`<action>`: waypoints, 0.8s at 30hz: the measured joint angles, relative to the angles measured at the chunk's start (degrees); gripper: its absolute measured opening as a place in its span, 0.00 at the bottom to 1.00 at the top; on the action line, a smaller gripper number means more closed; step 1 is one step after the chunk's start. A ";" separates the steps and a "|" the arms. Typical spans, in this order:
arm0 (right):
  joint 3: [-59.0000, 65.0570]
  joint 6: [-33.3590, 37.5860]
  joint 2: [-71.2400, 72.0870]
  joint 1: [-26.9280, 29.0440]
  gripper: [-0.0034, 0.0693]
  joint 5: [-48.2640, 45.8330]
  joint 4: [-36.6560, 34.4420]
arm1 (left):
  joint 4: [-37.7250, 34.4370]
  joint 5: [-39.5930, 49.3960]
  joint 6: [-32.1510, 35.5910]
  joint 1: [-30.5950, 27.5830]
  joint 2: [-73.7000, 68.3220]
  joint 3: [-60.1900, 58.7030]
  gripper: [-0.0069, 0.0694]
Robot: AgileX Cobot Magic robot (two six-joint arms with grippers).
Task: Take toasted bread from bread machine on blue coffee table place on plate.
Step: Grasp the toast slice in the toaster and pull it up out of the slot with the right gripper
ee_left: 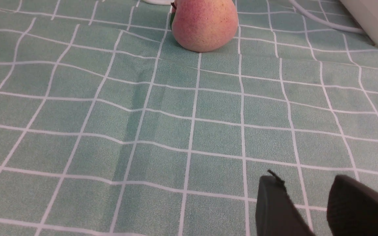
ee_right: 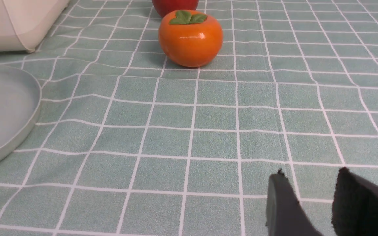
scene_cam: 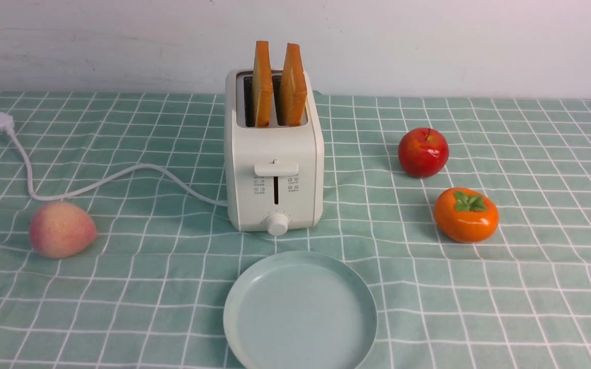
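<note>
Front view: both toast slices sitting in toaster, pick pending; both arms' jaws standing parted, next move needing careful alignment over one slice.

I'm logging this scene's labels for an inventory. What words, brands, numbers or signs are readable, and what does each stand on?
No word, brand or number can be read.
Toaster front: small marks on both sides of the lever slot, too small to read.
Around the knob: tiny marks, too small to read.
</note>
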State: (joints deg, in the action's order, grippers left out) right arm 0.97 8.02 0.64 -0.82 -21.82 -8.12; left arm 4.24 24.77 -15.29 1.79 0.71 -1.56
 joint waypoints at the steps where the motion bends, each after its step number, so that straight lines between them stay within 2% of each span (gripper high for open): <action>1: 0.00 0.00 0.00 0.00 0.38 0.00 0.00 | 0.00 0.00 0.00 0.00 0.00 0.00 0.40; 10: 0.00 0.00 0.00 0.00 0.38 0.11 0.17 | 0.00 0.00 0.00 0.00 0.00 0.00 0.40; 14: 0.36 0.00 0.00 0.00 0.38 3.14 -0.02 | 0.00 0.00 0.00 0.00 0.00 0.00 0.40; 17: 0.43 -0.43 0.00 0.00 0.38 9.11 -1.87 | 0.51 -0.05 0.00 0.00 0.00 0.00 0.40; 20: 0.43 -3.98 0.00 0.00 0.38 16.43 -6.53 | 1.35 -1.66 0.00 0.00 0.00 -0.14 0.40; 24: 0.43 -8.02 0.00 0.00 0.38 22.37 -11.22 | -0.44 -8.83 -0.51 0.00 0.00 -0.19 0.40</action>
State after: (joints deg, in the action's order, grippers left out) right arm 1.40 0.00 0.64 -0.82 0.55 -19.34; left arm 3.79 15.95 -15.80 1.79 0.71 -1.75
